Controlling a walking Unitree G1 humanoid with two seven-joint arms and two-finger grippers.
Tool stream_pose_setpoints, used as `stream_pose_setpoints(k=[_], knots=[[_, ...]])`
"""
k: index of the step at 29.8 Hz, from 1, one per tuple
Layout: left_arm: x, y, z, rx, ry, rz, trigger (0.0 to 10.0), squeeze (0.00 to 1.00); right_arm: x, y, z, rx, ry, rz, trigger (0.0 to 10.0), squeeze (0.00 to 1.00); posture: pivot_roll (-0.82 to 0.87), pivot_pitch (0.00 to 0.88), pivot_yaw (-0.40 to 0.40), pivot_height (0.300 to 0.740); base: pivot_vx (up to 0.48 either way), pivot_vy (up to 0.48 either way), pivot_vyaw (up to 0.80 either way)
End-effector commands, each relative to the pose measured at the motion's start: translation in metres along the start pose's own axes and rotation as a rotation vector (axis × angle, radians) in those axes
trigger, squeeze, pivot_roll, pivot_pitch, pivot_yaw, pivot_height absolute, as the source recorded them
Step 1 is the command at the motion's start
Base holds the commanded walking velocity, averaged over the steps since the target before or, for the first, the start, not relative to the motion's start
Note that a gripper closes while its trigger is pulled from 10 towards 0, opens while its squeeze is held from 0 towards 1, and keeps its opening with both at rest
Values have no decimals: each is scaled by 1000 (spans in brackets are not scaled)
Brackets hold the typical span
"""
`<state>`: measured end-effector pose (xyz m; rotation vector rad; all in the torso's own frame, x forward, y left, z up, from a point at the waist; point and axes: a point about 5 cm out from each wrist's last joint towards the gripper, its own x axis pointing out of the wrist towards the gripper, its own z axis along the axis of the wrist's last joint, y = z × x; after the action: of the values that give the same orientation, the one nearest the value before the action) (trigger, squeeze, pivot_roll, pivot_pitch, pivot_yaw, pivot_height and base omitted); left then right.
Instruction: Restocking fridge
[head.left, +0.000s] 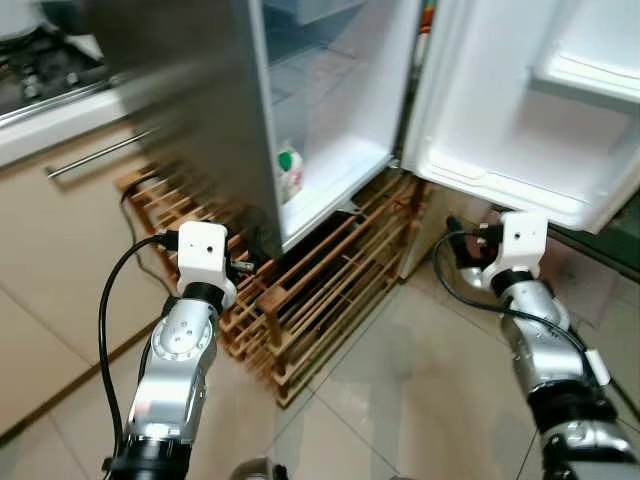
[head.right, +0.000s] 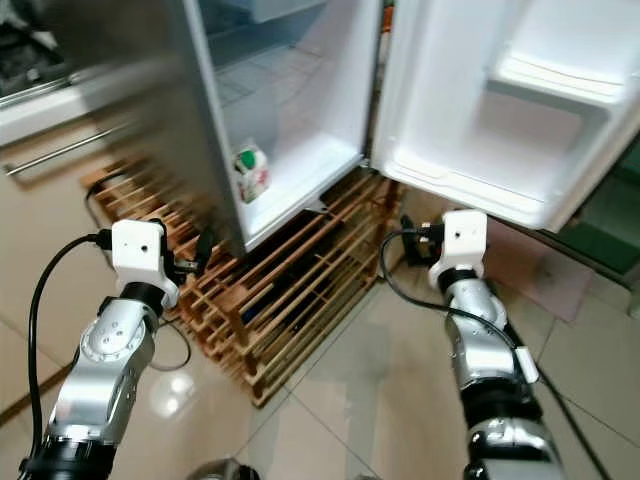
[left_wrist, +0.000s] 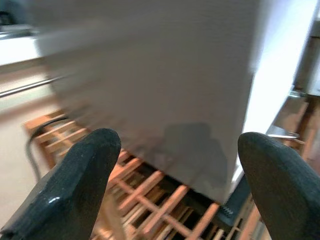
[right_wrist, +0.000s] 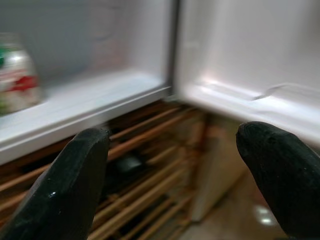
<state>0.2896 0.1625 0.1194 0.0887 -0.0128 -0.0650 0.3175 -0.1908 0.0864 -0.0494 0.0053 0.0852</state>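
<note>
The small carton (head.left: 289, 172) stands upright on the open fridge (head.left: 340, 165) floor, far and between both spread, empty grippers, nearer the left gripper (head.left: 243, 266) than the right gripper (head.left: 455, 232).

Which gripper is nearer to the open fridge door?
The right gripper: it is open below the white fridge door. The left gripper, also open, faces the fridge's grey side wall.

You had the fridge (head.left: 340, 110) standing open on a slatted wooden pallet (head.left: 320, 290), its white door (head.left: 530, 110) swung wide to the right. A small carton (head.left: 290, 172) with a green cap and red-and-green label stood upright on the bottom shelf, near the front left edge.
</note>
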Motion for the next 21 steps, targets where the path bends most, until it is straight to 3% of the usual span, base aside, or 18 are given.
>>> stream_pose_setpoints(k=[1, 13, 21], knots=[[2, -1, 2, -4, -9, 6, 10000, 0, -2, -2, 1, 9, 5, -7, 10000, 0, -3, 0, -2, 731, 0, 0, 744], [0, -9, -1, -21, -9, -7, 10000, 0, -9, 10, -8, 45, 64, 11, 10000, 0, 7, 0, -7, 731, 0, 473, 741], [1, 8, -12, 24, 33, 71, 10000, 0, -22, 14, -19, 38, 98, 15, 10000, 0, 4, 0, -1, 731, 0, 480, 732]])
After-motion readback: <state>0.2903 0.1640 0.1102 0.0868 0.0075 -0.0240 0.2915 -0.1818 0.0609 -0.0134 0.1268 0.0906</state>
